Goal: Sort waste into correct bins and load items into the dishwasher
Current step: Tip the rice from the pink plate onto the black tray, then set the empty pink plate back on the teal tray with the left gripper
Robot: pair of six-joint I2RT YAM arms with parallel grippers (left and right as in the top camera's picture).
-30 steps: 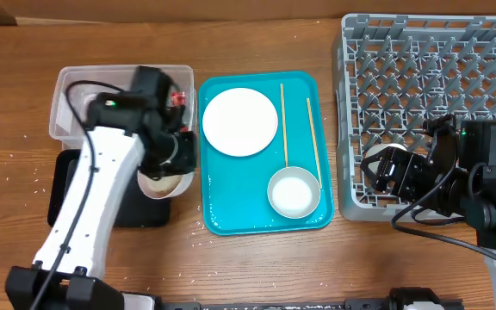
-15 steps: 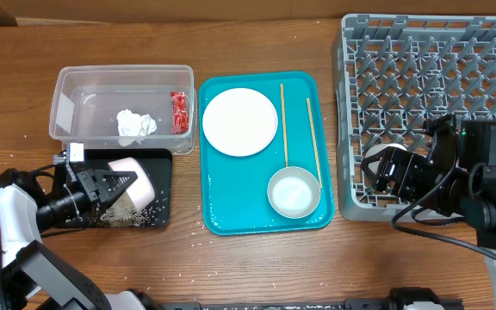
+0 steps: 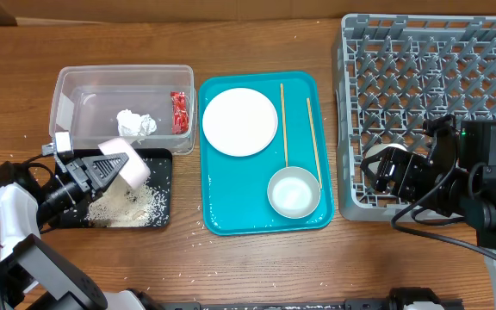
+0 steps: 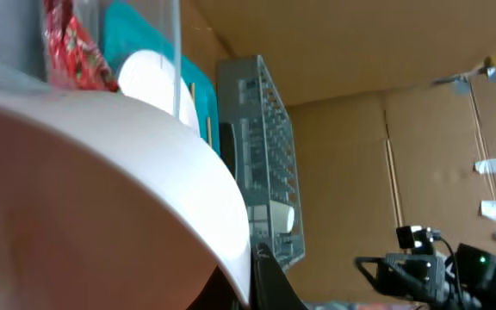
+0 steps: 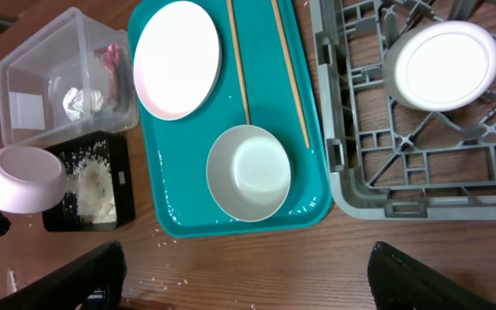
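At the table's left edge, the left gripper (image 3: 103, 172) is clamped on the rim of a tipped bowl (image 3: 129, 164), mouth turned down over the black tray (image 3: 164, 168). A pile of rice (image 3: 127, 207) lies in the tray's near half, and a few stray grains dot the wood around it. Just beyond the tray, the clear tub (image 3: 93, 99) holds the white wad (image 3: 136, 123) and the red wrapper (image 3: 178, 112).

The step in hand looks to be emptying the bowl. To do it well, the mouth should stay inside the tray's rim and the tilt should be steep enough for the last grains to drop. The bowl should be levelled only once it is clean, so that nothing falls on the way. Whether grains cling inside cannot be told from these views.

At centre, the teal tray (image 3: 231, 202) carries a plate (image 3: 240, 121) at its far end, two chopsticks (image 3: 284, 120) lying lengthwise, and a second bowl (image 3: 293, 193) at its near right. None of these is loaded yet.

On the right, the grey rack (image 3: 429, 52) already holds one white dish (image 5: 442, 65) near its near-left corner. The right gripper (image 3: 392, 172) hovers over that corner, fingers spread wide and empty.
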